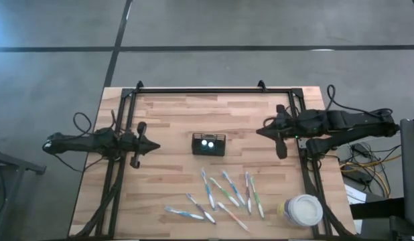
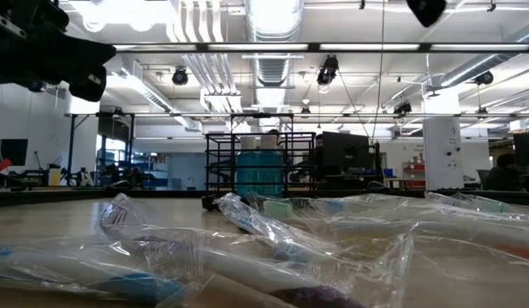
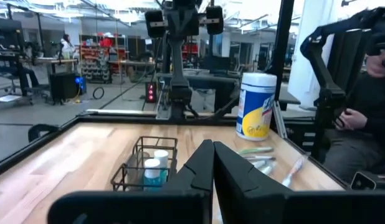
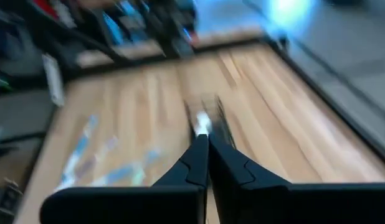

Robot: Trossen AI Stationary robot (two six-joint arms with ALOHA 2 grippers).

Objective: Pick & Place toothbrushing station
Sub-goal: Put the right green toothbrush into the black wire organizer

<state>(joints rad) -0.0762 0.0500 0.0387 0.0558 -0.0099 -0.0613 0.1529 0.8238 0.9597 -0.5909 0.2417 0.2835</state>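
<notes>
- Toothbrushing station (image 1: 208, 144) sits mid-counter (image 1: 167, 120), between both arms, ungrasped.
- Left gripper (image 1: 155, 145) and right gripper (image 1: 260, 131): jaws closed, empty.
- Risk: closed jaws (unless reopened) would shove the light caddy into nearby toothbrushes (image 1: 224, 194).

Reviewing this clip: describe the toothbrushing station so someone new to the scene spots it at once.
Start from the wooden table seen from above and go to its middle, between the two arms. There stands the toothbrushing station, a small black wire-mesh caddy holding two white-capped bottles. Unlike the wrapped toothbrushes lying flat nearer the front edge and the round white-lidded tub, it is dark, boxy and see-through.
</notes>
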